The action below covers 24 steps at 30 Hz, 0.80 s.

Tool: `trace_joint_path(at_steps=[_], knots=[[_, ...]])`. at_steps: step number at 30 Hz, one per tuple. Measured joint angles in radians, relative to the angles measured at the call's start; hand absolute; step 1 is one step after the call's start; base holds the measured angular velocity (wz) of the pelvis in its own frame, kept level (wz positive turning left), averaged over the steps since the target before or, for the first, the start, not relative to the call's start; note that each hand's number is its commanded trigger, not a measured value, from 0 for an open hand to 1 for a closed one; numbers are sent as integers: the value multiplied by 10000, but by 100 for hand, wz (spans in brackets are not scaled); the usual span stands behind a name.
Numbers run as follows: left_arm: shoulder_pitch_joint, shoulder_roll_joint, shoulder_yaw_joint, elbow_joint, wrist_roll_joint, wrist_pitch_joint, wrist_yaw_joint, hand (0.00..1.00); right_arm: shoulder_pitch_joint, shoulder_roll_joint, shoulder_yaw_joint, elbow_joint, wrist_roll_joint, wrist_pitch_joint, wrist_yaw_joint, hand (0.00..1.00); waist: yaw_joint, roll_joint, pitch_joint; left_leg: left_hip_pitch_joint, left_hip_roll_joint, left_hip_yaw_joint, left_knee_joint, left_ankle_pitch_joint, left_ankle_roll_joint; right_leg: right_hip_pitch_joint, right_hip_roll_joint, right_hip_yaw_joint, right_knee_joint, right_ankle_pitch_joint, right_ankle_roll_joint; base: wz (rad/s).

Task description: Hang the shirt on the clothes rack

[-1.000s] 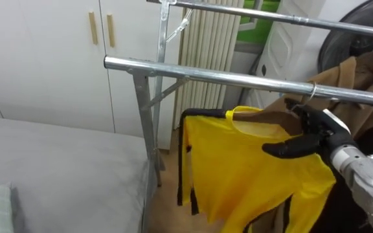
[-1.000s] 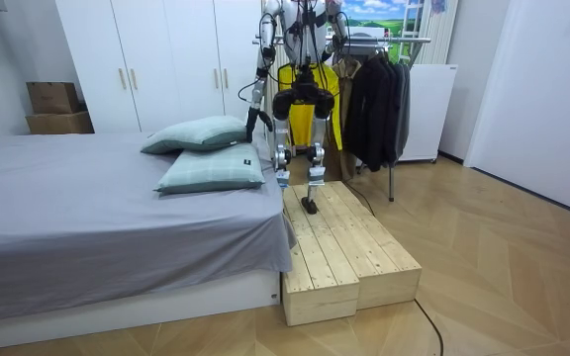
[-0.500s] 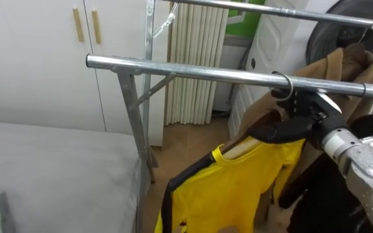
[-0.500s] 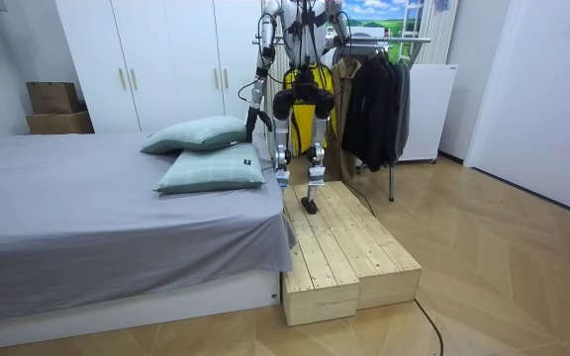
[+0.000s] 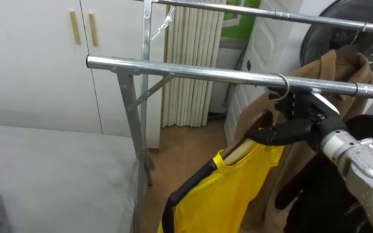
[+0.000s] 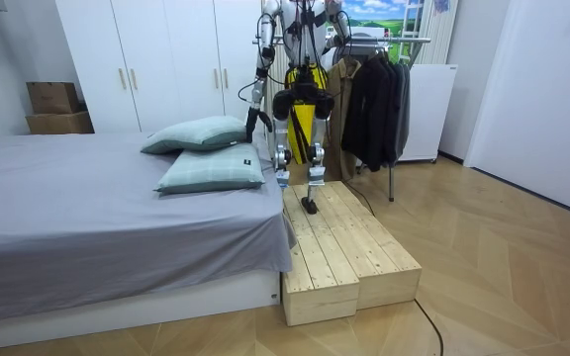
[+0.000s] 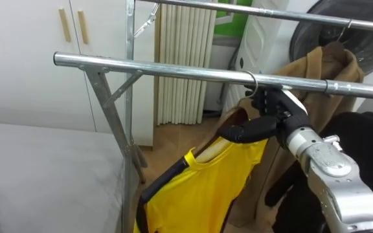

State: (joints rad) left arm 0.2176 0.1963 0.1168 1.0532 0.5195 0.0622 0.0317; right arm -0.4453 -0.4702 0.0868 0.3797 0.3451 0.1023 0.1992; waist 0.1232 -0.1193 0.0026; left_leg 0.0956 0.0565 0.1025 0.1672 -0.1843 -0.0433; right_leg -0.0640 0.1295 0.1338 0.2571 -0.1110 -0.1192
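Up on the wooden platform (image 6: 349, 252), the robot is curling its right hand (image 5: 298, 122) round the hanger (image 5: 237, 151) to steady it while the hook is settling over the rail (image 5: 173, 68), the yellow shirt (image 5: 228, 194) dangling tilted below and the left hand (image 6: 253, 120) hanging idle.

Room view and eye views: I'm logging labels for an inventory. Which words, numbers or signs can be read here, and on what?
No text can be read in these pictures.
Yellow shirt: no print on the part in view.
Hanger, held in the fingers of the right hand: no mark visible.
Cardboard boxes: any marks are too small to read.
Picture on the far wall: no words legible.
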Motion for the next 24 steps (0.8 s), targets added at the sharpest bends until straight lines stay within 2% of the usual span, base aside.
trace_joint_path(at_steps=[12, 14, 18, 20, 24], knots=[[61, 2, -2, 4, -17, 0, 0, 0, 10, -4, -5, 14, -3, -2, -86, 0, -150, 4, 4, 4, 0, -30, -4, 0, 0, -3, 0, -8, -91, -14, 20, 1], [104, 3, -12, -1, -51, 0, 0, 0, 101, -5, -41, 34, 0, -90, -90, 0, -314, 10, 9, 1, -4, -191, 1, -1, 0, 115, 4, -42, -238, -18, 33, 18], [160, 1, 5, -6, -52, -16, 0, 0, 501, -17, -794, 85, 65, -225, -200, 0, -384, 7, 8, 8, -9, -216, 0, -11, 0, 131, -5, -55, -269, -24, 42, 3], [192, 2, 7, -6, -52, 1, 2, 0, 684, -156, -1321, 462, 91, -405, -433, 0, -432, 7, 8, 13, -5, -210, -1, -12, -1, 141, -7, -78, -278, -19, 34, 0], [229, 5, 7, -5, -57, 29, 26, 0, 777, -594, -1599, 1187, 193, -504, -678, 0, -506, 8, 9, 40, 1, -207, -1, -11, -1, 148, 0, -64, -231, -36, 10, 0]])
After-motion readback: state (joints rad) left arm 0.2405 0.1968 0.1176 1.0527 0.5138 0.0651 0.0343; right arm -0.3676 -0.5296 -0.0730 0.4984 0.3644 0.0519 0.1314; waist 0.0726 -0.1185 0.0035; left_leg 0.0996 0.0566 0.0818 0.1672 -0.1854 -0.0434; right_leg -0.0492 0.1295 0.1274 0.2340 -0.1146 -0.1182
